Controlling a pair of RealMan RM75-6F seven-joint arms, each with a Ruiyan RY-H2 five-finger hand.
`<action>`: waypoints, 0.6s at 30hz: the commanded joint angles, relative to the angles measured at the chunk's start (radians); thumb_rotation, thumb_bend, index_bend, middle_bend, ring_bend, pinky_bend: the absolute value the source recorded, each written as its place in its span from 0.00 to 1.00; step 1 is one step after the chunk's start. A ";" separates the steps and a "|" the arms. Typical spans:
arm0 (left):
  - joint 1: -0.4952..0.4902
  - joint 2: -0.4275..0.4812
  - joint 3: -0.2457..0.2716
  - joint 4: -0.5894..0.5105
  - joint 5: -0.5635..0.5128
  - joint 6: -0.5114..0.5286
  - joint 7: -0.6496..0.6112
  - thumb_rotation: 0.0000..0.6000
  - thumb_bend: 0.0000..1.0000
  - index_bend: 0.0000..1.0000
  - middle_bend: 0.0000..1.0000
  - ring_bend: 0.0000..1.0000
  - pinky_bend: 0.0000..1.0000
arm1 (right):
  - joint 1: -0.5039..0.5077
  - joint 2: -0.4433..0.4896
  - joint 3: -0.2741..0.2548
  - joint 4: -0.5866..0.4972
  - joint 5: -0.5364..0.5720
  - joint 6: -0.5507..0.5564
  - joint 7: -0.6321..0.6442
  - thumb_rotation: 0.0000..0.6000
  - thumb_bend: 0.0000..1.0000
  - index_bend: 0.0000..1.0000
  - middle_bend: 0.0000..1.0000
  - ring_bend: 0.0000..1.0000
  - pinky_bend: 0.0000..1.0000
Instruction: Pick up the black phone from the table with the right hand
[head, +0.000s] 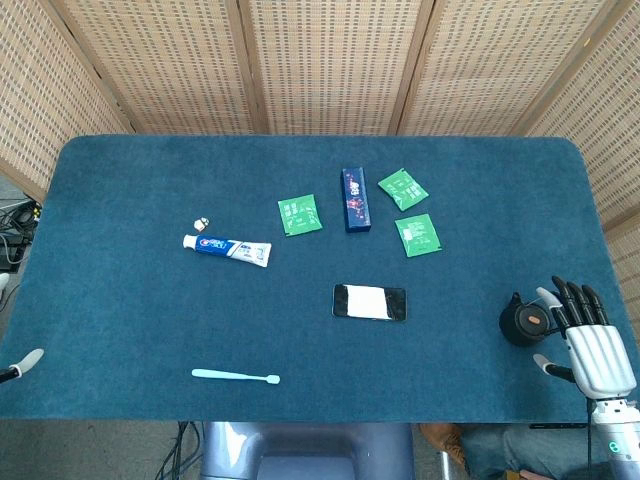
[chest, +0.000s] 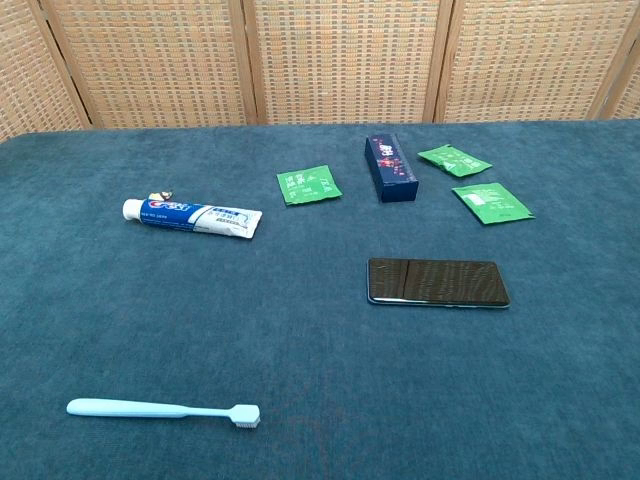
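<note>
The black phone (head: 370, 302) lies flat, screen up, near the middle of the blue table; in the chest view the phone (chest: 437, 282) sits right of centre. My right hand (head: 585, 338) hovers at the table's front right corner, well to the right of the phone, with its fingers stretched apart and nothing in them. Only two grey fingertips of my left hand (head: 22, 364) show at the front left edge, set apart. Neither hand appears in the chest view.
A toothpaste tube (head: 228, 247) and a small cap (head: 201, 221) lie left of the phone. A light blue toothbrush (head: 235, 376) lies near the front edge. Behind the phone are a dark blue box (head: 356, 199) and three green sachets (head: 300, 214). Wicker screens stand behind the table.
</note>
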 joint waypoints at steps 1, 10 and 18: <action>0.000 -0.002 0.000 0.001 0.000 -0.003 0.003 1.00 0.00 0.00 0.00 0.00 0.00 | -0.005 -0.006 0.008 0.006 -0.004 -0.013 -0.007 1.00 0.00 0.00 0.00 0.00 0.00; -0.013 -0.009 -0.010 -0.003 -0.017 -0.026 0.025 1.00 0.00 0.00 0.00 0.00 0.00 | 0.091 -0.004 0.058 -0.061 -0.018 -0.162 -0.087 1.00 0.00 0.00 0.00 0.00 0.00; -0.045 -0.018 -0.026 -0.009 -0.053 -0.087 0.062 1.00 0.00 0.00 0.00 0.00 0.00 | 0.315 0.019 0.177 -0.266 0.172 -0.543 -0.174 1.00 0.00 0.00 0.00 0.00 0.00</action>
